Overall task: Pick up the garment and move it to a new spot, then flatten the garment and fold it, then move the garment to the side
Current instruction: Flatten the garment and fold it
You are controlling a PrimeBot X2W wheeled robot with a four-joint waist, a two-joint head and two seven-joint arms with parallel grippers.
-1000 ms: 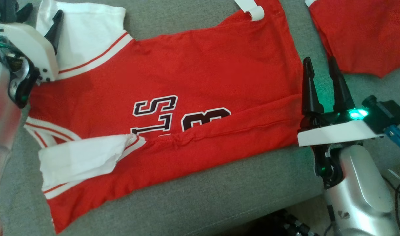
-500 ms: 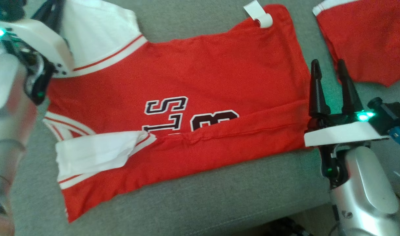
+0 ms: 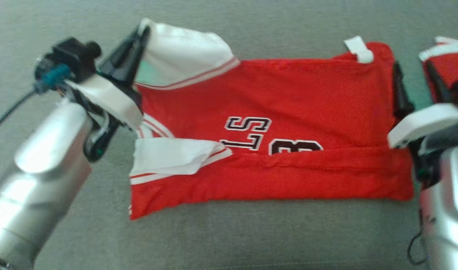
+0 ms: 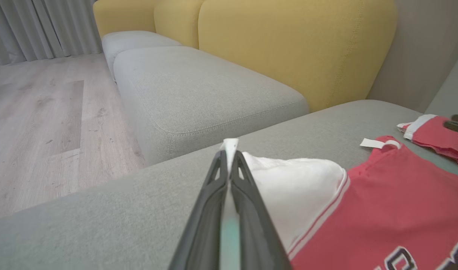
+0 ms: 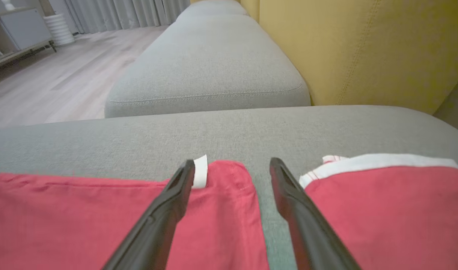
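Since a second ago my left gripper (image 4: 228, 157) has clamped the white sleeve (image 4: 296, 187); right gripper (image 5: 232, 167) gapes over the jersey (image 3: 289, 93) hem (fold slowly, keeping cloth taut).

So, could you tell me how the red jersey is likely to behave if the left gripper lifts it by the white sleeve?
Probably floppy: the red jersey lies creased and folded over itself, so it should sag from the pinch. Likely light: the left gripper holds the thin white sleeve by its edge alone.
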